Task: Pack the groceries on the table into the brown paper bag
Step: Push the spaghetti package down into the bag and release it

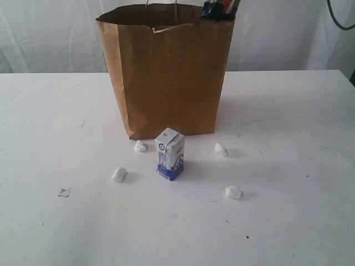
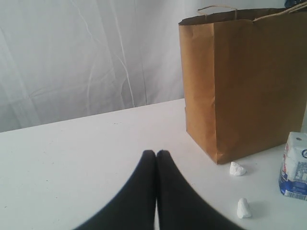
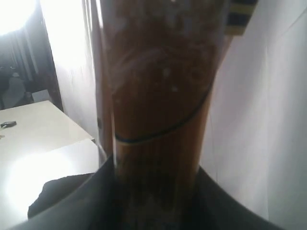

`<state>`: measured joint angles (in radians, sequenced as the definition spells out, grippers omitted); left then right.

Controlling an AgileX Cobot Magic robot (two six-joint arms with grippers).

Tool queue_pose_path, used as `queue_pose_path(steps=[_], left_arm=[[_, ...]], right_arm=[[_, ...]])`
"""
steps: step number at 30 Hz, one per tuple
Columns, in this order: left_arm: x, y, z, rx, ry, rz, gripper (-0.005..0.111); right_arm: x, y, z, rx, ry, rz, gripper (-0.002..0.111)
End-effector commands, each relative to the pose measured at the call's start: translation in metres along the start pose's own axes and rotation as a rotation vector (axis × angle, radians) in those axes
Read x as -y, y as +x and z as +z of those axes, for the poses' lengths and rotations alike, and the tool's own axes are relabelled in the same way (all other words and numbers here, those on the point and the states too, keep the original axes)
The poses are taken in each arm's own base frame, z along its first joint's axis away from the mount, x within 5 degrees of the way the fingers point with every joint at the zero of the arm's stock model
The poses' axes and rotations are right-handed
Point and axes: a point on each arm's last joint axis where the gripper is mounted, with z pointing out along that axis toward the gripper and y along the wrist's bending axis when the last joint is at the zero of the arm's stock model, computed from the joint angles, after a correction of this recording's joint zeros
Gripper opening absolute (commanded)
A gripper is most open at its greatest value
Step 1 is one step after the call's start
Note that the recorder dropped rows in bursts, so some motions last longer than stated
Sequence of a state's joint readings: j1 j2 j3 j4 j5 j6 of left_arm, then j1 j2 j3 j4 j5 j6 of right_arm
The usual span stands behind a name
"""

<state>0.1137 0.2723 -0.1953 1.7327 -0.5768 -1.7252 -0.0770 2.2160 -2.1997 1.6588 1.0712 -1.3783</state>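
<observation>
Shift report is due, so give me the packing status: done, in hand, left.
Done: the small white-blue carton is the only grocery on the table, though the brown paper bag hides its inside. In hand: the right hand grips the long spaghetti pack, seemingly at the bag's mouth. Left: the carton, standing before the bag; the left hand is shut and empty.

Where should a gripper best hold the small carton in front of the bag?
Grip the small white-blue carton at mid-height across two opposite flat walls, probably coming from above: it stands upright, free of the brown paper bag.
</observation>
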Motion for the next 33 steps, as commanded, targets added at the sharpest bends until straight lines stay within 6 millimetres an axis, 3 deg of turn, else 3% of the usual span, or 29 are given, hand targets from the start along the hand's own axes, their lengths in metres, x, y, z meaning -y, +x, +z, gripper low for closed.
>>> queue_pose_path(steps=[1,11,18,25,33], left_arm=[[0.001,0.002,0.000,-0.006,0.002,0.007,0.000],[0.001,0.002,0.000,-0.006,0.002,0.007,0.000],[0.001,0.002,0.000,-0.006,0.002,0.007,0.000],[0.001,0.002,0.000,-0.006,0.002,0.007,0.000],[0.001,0.002,0.000,-0.006,0.002,0.007,0.000]], right_arm=[[0.001,-0.007,-0.002,0.076,-0.013,0.030,0.000],[0.013,0.018,0.002,0.048,-0.039,0.069,0.002],[0.001,0.020,0.005,0.038,-0.143,-0.022,0.026],[-0.008,0.031,0.021,-0.047,-0.146,-0.056,0.057],[-0.010,0.034,0.036,-0.045,-0.083,-0.056,0.061]])
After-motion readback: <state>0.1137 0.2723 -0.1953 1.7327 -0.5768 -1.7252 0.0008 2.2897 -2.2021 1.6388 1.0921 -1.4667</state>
